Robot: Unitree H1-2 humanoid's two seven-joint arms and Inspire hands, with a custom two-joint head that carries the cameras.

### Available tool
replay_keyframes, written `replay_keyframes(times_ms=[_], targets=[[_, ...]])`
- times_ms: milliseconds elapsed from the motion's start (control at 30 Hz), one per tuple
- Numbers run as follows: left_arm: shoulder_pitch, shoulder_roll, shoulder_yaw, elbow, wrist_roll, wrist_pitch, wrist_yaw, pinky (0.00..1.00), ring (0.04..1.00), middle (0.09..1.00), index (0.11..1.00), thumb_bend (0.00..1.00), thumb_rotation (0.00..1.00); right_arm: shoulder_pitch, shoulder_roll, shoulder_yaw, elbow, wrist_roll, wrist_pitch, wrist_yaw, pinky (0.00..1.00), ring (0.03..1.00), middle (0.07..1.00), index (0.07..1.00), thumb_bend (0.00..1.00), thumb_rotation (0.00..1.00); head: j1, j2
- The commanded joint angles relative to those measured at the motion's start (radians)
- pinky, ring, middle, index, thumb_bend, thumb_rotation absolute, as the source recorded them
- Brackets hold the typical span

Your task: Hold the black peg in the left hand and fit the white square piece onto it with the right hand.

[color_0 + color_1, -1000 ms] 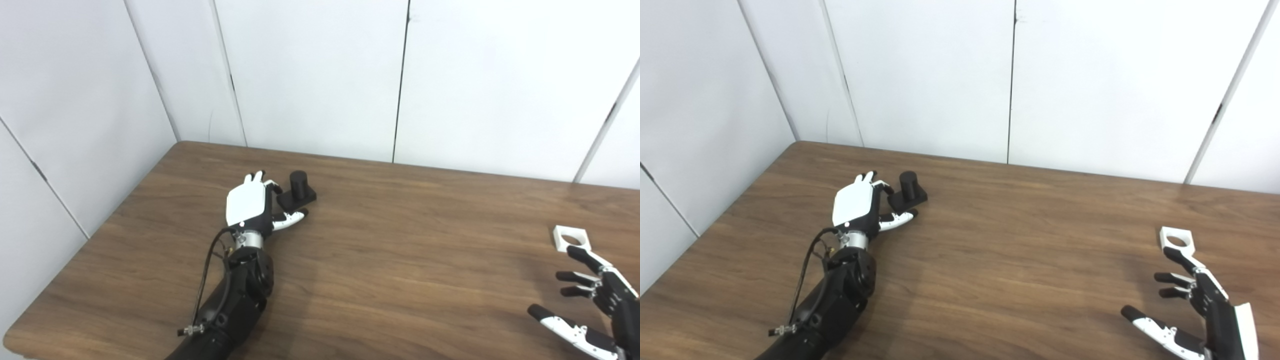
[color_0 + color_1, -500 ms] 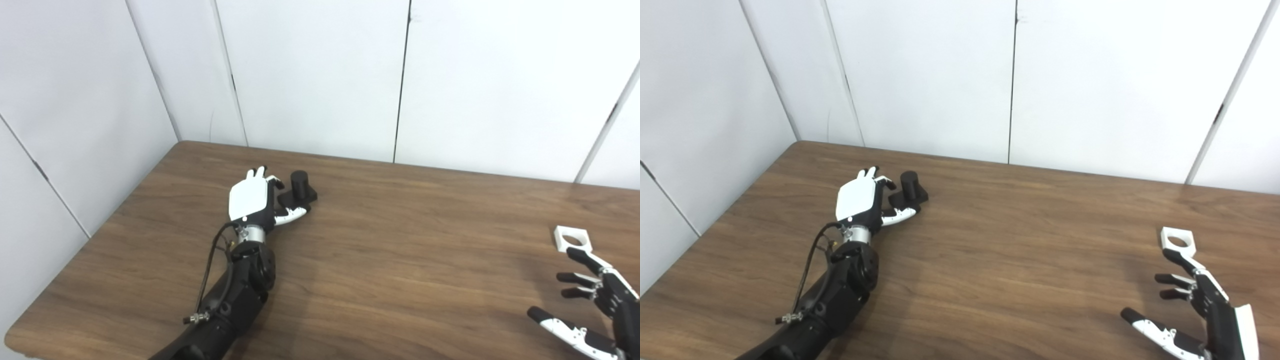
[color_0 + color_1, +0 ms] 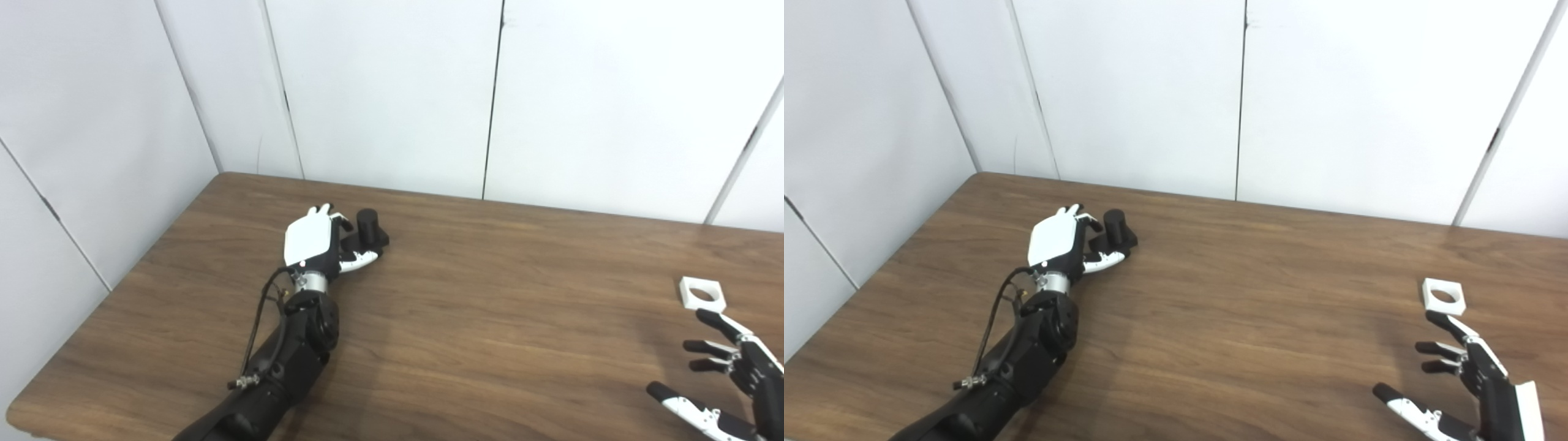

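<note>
Reaching is the step in hand: neither part is secured yet. The left hand (image 3: 311, 240), white-backed with black fingers (image 3: 343, 222), sits at the black cylindrical peg on its square black base (image 3: 367, 231), which stands upright on the dark wood-grain tabletop (image 3: 490, 318) toward the far left corner. Its fingers curl at the far left side of the base and its black-tipped white thumb lies along the front edge. They are touching or very nearly so; whether the grip is actually closed cannot be told from either eye view, and the base appears to rest on the tabletop.

The right hand (image 3: 1464, 380) hovers at the near right edge, fingers spread wide and holding nothing. The white square piece with a round hole (image 3: 1443, 296) lies flat on the tabletop just beyond its fingertips, apart from them, and well apart from the peg.

Judgement: early stage, both pickups pending. Next move calls for the left fingers to close firmly on the base and lift with the peg kept upright, while the right hand advances and pinches the white piece by its edges, leaving the hole unobstructed.
</note>
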Motion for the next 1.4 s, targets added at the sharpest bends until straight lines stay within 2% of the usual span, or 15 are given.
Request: replay_keyframes(times_ms=[0, 100, 133, 167, 233, 467, 700, 833, 1000, 1100, 1367], targets=[[-0.024, 0.017, -0.004, 0.018, -0.012, -0.008, -0.034, 0.91, 0.937, 0.884, 0.562, 0.73, 0.35, 0.016, 0.010, -0.008, -0.012, -0.005, -0.025, -0.018, 0.55, 0.664, 0.821, 0.774, 0.77, 0.19, 0.000, 0.002], [-0.029, 0.025, -0.016, 0.024, -0.021, -0.020, -0.057, 0.89, 0.916, 0.860, 0.526, 0.72, 0.29, 0.017, 0.011, -0.010, -0.014, -0.005, -0.028, -0.020, 0.56, 0.662, 0.820, 0.776, 0.77, 0.20, 0.000, 0.002], [-0.030, 0.028, -0.019, 0.023, -0.023, -0.019, -0.067, 0.89, 0.912, 0.856, 0.508, 0.62, 0.19, 0.017, 0.011, -0.010, -0.013, -0.007, -0.029, -0.021, 0.56, 0.661, 0.818, 0.776, 0.77, 0.20, 0.000, 0.002], [-0.031, 0.030, -0.022, 0.021, -0.024, -0.017, -0.077, 0.89, 0.911, 0.856, 0.498, 0.57, 0.14, 0.017, 0.011, -0.011, -0.011, -0.008, -0.031, -0.023, 0.56, 0.660, 0.817, 0.777, 0.77, 0.20, 0.000, 0.002], [-0.033, 0.034, -0.028, 0.017, -0.026, -0.015, -0.091, 0.89, 0.907, 0.855, 0.490, 0.52, 0.09, 0.016, 0.011, -0.012, -0.007, -0.010, -0.039, -0.025, 0.57, 0.657, 0.816, 0.777, 0.76, 0.20, 0.001, 0.004], [-0.034, 0.047, -0.042, 0.000, -0.021, -0.002, -0.126, 0.88, 0.896, 0.848, 0.487, 0.51, 0.08, 0.015, 0.011, -0.011, -0.008, -0.010, -0.039, -0.029, 0.57, 0.654, 0.818, 0.780, 0.75, 0.22, 0.001, 0.007], [-0.020, 0.068, -0.061, -0.029, -0.035, -0.041, -0.176, 0.88, 0.885, 0.843, 0.487, 0.51, 0.08, 0.018, 0.014, -0.008, -0.013, -0.007, -0.035, -0.029, 0.56, 0.660, 0.819, 0.774, 0.75, 0.23, -0.004, 0.009], [-0.005, 0.082, -0.049, -0.061, -0.094, -0.103, -0.231, 0.89, 0.896, 0.857, 0.486, 0.52, 0.08, 0.013, 0.011, -0.007, -0.005, -0.013, -0.044, -0.031, 0.58, 0.664, 0.820, 0.775, 0.75, 0.24, -0.005, 0.011], [0.004, 0.097, -0.030, -0.089, -0.184, -0.168, -0.316, 0.95, 0.938, 0.900, 0.491, 0.52, 0.08, 0.012, 0.012, -0.006, -0.014, -0.017, -0.028, -0.027, 0.56, 0.661, 0.815, 0.777, 0.75, 0.25, -0.009, 0.012], [0.006, 0.101, -0.016, -0.092, -0.233, -0.203, -0.357, 0.95, 0.944, 0.908, 0.492, 0.52, 0.07, 0.013, 0.014, -0.006, -0.018, -0.019, -0.028, -0.028, 0.56, 0.658, 0.814, 0.774, 0.75, 0.24, -0.009, 0.014], [0.008, 0.129, -0.026, -0.086, -0.299, -0.317, -0.462, 0.93, 0.955, 0.920, 0.492, 0.52, 0.08, 0.013, 0.015, -0.005, -0.020, -0.019, -0.029, -0.027, 0.56, 0.657, 0.813, 0.772, 0.74, 0.21, -0.011, 0.019]])
